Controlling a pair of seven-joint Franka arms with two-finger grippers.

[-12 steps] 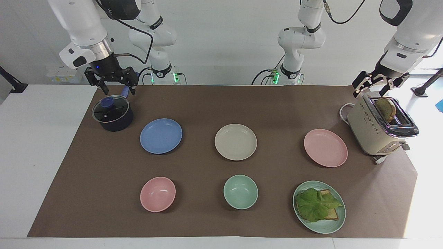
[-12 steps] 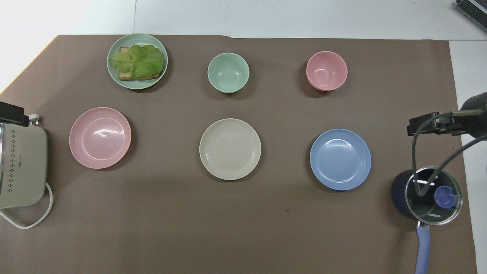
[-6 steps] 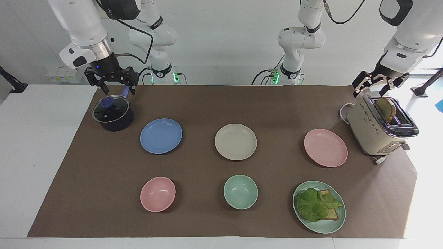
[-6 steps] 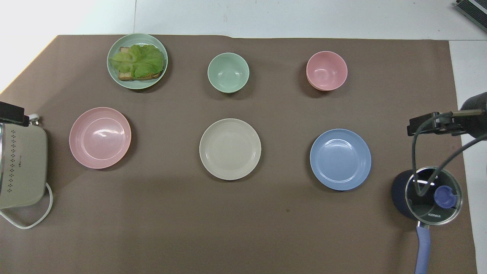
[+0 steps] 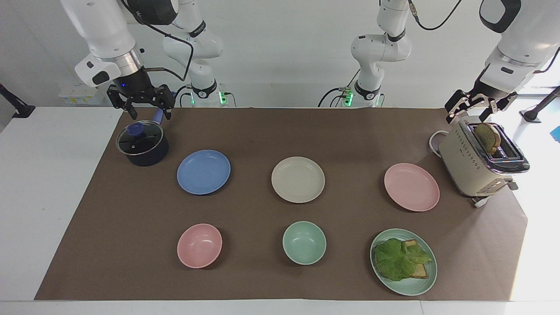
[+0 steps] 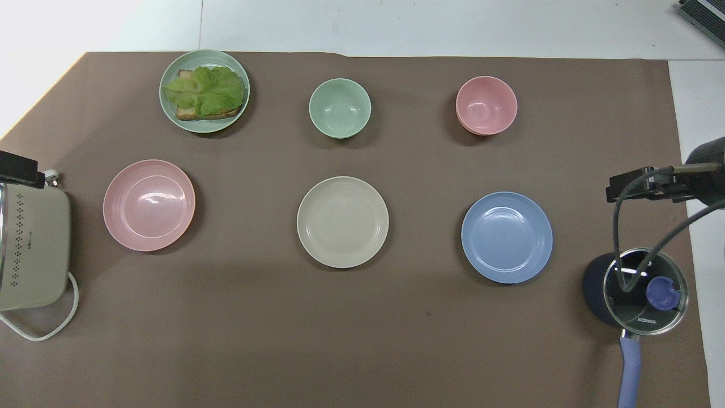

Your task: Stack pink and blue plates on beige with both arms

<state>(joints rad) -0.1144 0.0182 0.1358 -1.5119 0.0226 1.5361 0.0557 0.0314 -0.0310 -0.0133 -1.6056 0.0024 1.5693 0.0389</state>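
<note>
While the beige plate (image 5: 298,179) is seen at mid-frame between the blue plate (image 5: 203,171) and pink plate (image 5: 411,187), the right hand (image 5: 145,111) is held open and empty at upper left, the left hand (image 5: 469,113) likewise at upper right.

Two white jointed robot arms hang raised above the two ends of the surface. The right arm reaches down from above, its black tool (image 5: 141,104) pointing downward with fingers spread apart, holding nothing. The left arm bends down at the other end, its tool (image 5: 472,109) angled downward, fingers also spread and empty. Neither tool touches anything.
</note>
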